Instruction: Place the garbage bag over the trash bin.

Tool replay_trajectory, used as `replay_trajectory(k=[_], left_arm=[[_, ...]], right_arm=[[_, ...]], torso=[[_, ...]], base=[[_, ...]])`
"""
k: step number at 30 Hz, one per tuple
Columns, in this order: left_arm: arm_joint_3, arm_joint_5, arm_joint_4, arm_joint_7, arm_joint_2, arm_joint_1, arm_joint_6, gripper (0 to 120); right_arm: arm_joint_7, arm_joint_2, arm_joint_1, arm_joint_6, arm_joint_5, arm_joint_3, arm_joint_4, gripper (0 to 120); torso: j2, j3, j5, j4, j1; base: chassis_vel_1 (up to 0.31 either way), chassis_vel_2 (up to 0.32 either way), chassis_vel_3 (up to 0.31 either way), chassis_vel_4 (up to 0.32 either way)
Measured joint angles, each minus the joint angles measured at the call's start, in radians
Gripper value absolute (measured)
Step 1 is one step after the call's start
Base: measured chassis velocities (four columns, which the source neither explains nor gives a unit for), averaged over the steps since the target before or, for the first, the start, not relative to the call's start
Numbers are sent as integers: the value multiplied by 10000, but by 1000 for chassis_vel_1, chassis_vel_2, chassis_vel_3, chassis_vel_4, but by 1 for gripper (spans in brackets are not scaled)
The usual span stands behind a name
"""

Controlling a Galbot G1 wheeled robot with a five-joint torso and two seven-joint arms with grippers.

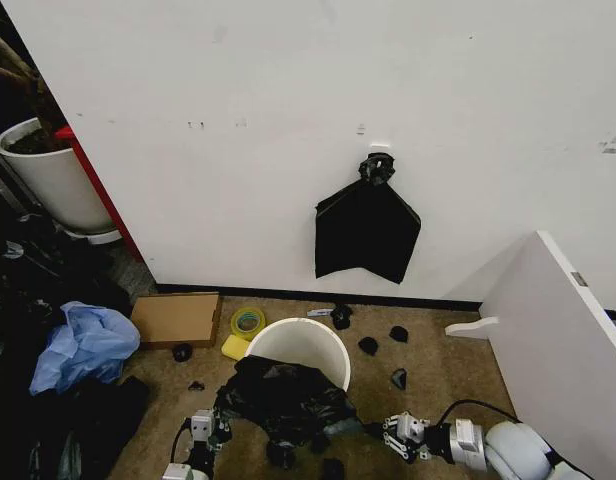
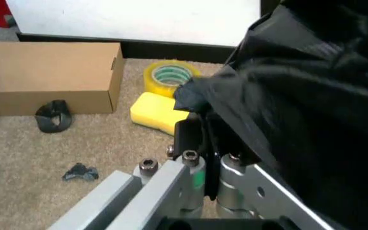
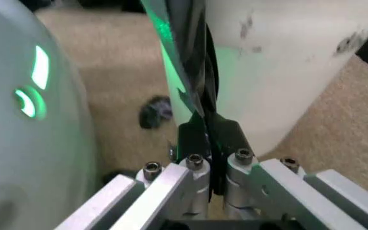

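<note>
One garbage bag (image 1: 285,397), glossy black thin plastic, heavily wrinkled, lies bunched across the near rim of the trash bin (image 1: 300,345) and sags down its near side. Its long axis runs roughly side to side between the two arms; the far half of the bin mouth shows uncovered. Trash bin: round, cream-white plastic, smooth wall with a few dark scuff marks in the right wrist view, standing upright on tan carpet floor (image 1: 438,350).

Left pincer (image 1: 210,432), low at the bag's left edge, pressed together on a fold of the bag; the left wrist view shows black film caught between the two dark fingers (image 2: 185,136). Right pincer (image 1: 397,436), low at the bag's right edge, likewise pinching a taut strip of bag that rises along the bin wall.

Just left of the bin: a yellow sponge (image 1: 235,347), soft-edged block, touching a roll of yellow tape (image 1: 248,322) with a green inner core; no readable writing. Further left, a plain brown cardboard box (image 1: 176,318), flat on the floor. Small black scraps (image 1: 368,345) scattered right of the bin and by the box. On the white wall (image 1: 288,120) behind, a flat matte-black bundle (image 1: 367,226) hangs from a knot on a hook.
</note>
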Motion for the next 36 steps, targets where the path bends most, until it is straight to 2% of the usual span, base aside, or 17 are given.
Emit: replay_trajectory(k=[2, 3, 4, 5, 11, 12, 17, 22, 23, 25, 27, 28, 31, 33, 35, 36], left_arm=[[16, -122, -147, 103, 81, 97, -63, 1], [22, -169, -278, 147, 121, 168, -99, 3], [24, -129, -538, 154, 203, 319, -111, 10], [24, -129, -538, 154, 203, 319, -111, 10], [-205, 924, -2120, -1954, 767, 1158, 1059, 34], [-205, 924, -2120, -1954, 767, 1158, 1059, 34], [-632, 1563, -2575, -2800, 1364, 1702, 1355, 56], [-706, 2066, -2678, -2986, 1490, 1923, 1297, 69], [-696, 2257, -2686, -2998, 1482, 1983, 1143, 77], [-678, 2431, -2614, -2709, 1401, 2001, 593, 84], [-698, 2664, -2270, -1741, 1242, 1892, -483, 94], [-698, 2664, -2270, -1741, 1242, 1892, -483, 94], [-756, 3524, -1361, -603, 1016, 1488, -1854, 100], [-819, 3540, -854, 57, 968, 1219, -2181, 100], [-877, 2842, -511, 1152, 966, 1025, -2390, 100], [-877, 2842, -511, 1152, 966, 1025, -2390, 100]], right_arm=[[-117, -84, -126, -11, 398, 0, 197, 1], [-164, -130, -200, -17, 569, 0, 318, 7], [-324, -222, -340, 5, 833, 10, 565, 11], [-324, -222, -340, 5, 833, 10, 565, 11], [-2513, -567, -690, 197, 1133, 954, 798, 35], [-2513, -567, -690, 197, 1133, 954, 798, 35], [-4590, -658, -822, 354, 1095, 2128, 331, 56], [-5059, -584, -926, 403, 1393, 2434, 302, 70], [-5140, -530, -933, 394, 1647, 2509, 319, 77], [-5118, -452, -905, 239, 2225, 2559, 432, 83], [-4633, -442, -857, -151, 3347, 2428, 721, 94], [-4633, -442, -857, -151, 3347, 2428, 721, 94], [-3532, -403, -684, -405, 4417, 1998, 1068, 100], [-2214, -266, -587, -414, 4629, 1572, 1365, 100], [-701, -81, -559, -409, 4551, 1112, 1651, 100], [-701, -81, -559, -409, 4551, 1112, 1651, 100]], torso=[[0, 0, 1, -1, 0], [0, 0, 1, -1, 0], [0, 0, -1, -1, 0], [0, 0, -1, -1, 0], [0, -1, 1, 0, 0], [0, -1, 1, 0, 0], [0, -1, 1, -1, 0], [0, -1, 1, -1, 0], [0, -1, 1, -1, 0], [0, -1, 2, -2, 0], [0, -1, 1, 1, 0], [0, -1, 1, 1, 0], [0, 0, -3, 1, 0], [0, 0, -2, 1, 0], [0, 0, 0, 1, 0], [0, 0, 0, 1, 0]], base=[[0, 0, 0, 0], [0, 0, 0, 0], [0, 0, 0, 0], [0, 0, 0, 0], [0, 0, 0, 0], [0, 0, 0, 0], [0, 0, 0, 0], [0, 0, 0, 0], [0, 0, 0, 0], [0, 0, 0, 0], [0, 0, 0, 0], [0, 0, 0, 0], [0, 0, 0, 0], [0, 0, 0, 0], [0, 0, 0, 0], [0, 0, 0, 0]])
